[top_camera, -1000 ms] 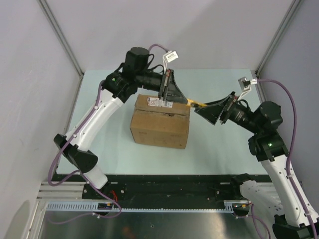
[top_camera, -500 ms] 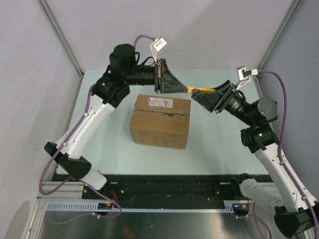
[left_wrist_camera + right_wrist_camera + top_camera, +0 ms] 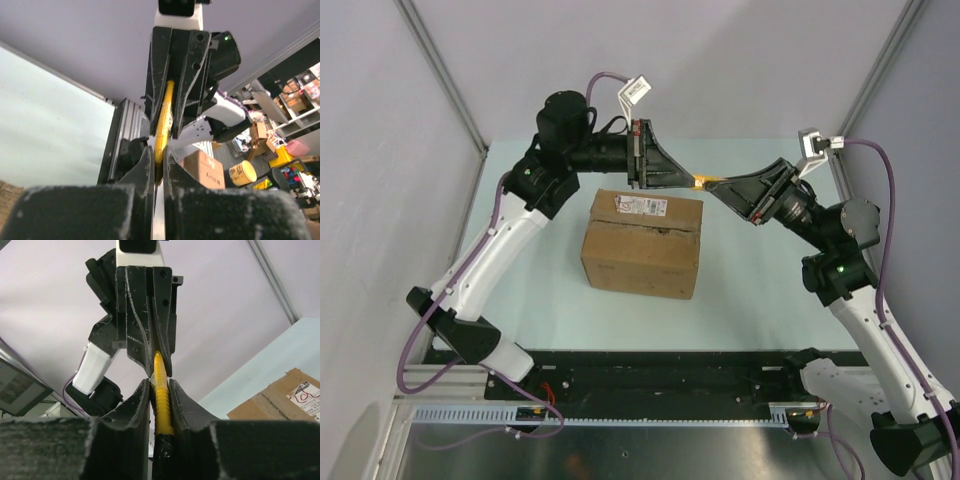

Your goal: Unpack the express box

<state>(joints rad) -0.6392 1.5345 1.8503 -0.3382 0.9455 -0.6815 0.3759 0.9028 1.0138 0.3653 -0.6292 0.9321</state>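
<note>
Express box (image 3: 642, 245) on pale-green table (image 3: 760, 290), grey walls (image 3: 750, 60)

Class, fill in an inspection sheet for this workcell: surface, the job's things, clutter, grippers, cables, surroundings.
Surface: pale green table, bare around the box.
Job's things: express box mid-table, flaps down, white label on top.
Clutter: nothing seen on the table.
Grippers: left gripper and right gripper both shut on a yellow utility knife, held in the air beyond the box.
Cables: purple cables run along both arms.
Surroundings: grey walls on three sides.
</note>
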